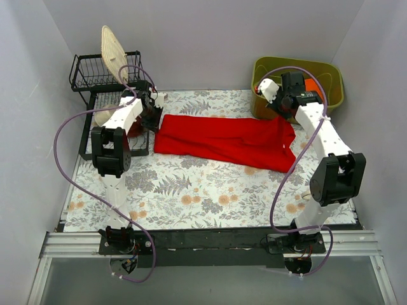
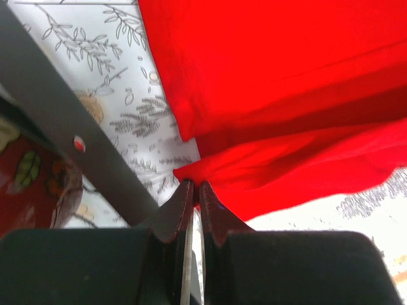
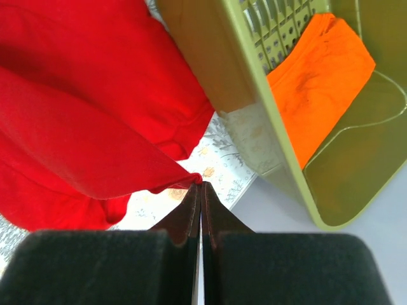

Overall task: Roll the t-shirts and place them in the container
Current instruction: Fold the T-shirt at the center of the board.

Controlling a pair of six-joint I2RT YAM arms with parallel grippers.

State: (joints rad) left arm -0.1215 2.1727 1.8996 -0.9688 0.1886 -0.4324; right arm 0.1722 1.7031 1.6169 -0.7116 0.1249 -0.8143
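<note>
A bright red t-shirt (image 1: 222, 141) lies stretched in a long band across the back of the floral table. My left gripper (image 1: 156, 122) is at its left end; in the left wrist view the gripper (image 2: 193, 185) is shut on a pinch of the red t-shirt (image 2: 286, 95). My right gripper (image 1: 286, 117) is at its right end, by the basket; in the right wrist view the gripper (image 3: 201, 185) is shut on a pulled-up point of the red t-shirt (image 3: 76, 127). An orange t-shirt (image 3: 318, 76) lies bundled inside the olive basket (image 3: 210, 57).
The olive basket (image 1: 334, 79) stands at the back right corner. A black wire dish rack (image 1: 95, 73) with a woven disc (image 1: 113, 51) stands at the back left. One rack bar (image 2: 57, 121) and a patterned red bowl (image 2: 32, 184) sit close beside the left gripper.
</note>
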